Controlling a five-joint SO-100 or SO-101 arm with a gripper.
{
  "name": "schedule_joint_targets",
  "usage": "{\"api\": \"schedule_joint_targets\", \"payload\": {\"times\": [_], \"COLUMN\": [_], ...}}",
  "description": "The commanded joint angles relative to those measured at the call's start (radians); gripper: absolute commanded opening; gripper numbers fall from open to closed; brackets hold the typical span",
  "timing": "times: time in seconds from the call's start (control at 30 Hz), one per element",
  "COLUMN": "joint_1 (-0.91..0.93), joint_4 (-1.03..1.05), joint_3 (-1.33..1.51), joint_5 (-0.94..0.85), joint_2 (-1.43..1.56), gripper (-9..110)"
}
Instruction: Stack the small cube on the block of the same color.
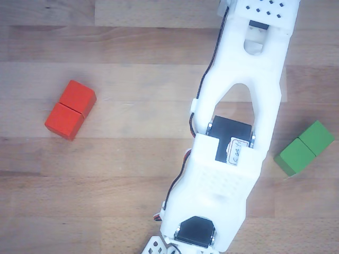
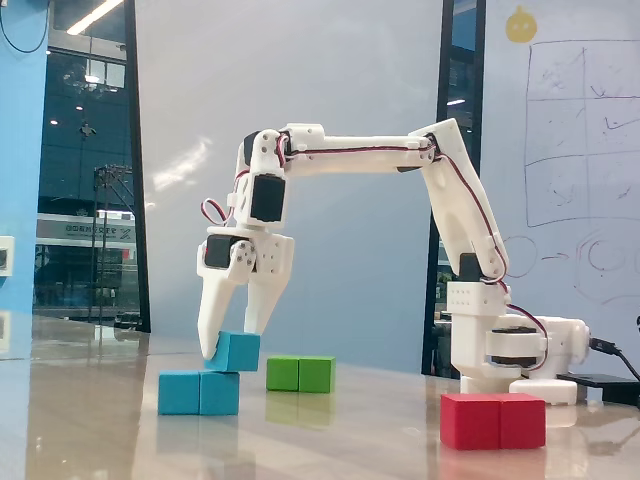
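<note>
In the fixed view, the small light-blue cube (image 2: pixel 235 351) is held between the white fingers of my gripper (image 2: pixel 230 347), which is shut on it. The cube is tilted slightly and touches or sits just above the right half of the light-blue block (image 2: pixel 199 392), which lies on the wooden table with a seam across its middle. The other view looks down on the white arm (image 1: pixel 233 143); there the gripper, the cube and the blue block are out of view below the frame.
A green oblong block (image 2: pixel 300 374) (image 1: pixel 304 147) lies behind and to the right of the blue one. The red oblong block (image 2: pixel 493 420) (image 1: pixel 70 109) sits in front of the arm's base (image 2: pixel 515 345). Bare wooden tabletop (image 2: pixel 340 440) surrounds them.
</note>
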Motion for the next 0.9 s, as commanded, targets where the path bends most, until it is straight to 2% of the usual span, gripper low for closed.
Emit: {"api": "schedule_joint_targets", "payload": {"times": [0.0,0.87], "joint_1": [0.008,0.008], "joint_4": [-0.026,-0.078], "joint_3": [-0.115,-0.115], "joint_5": [-0.009,-0.011], "joint_2": [0.029,-0.031], "gripper": [3,4]}}
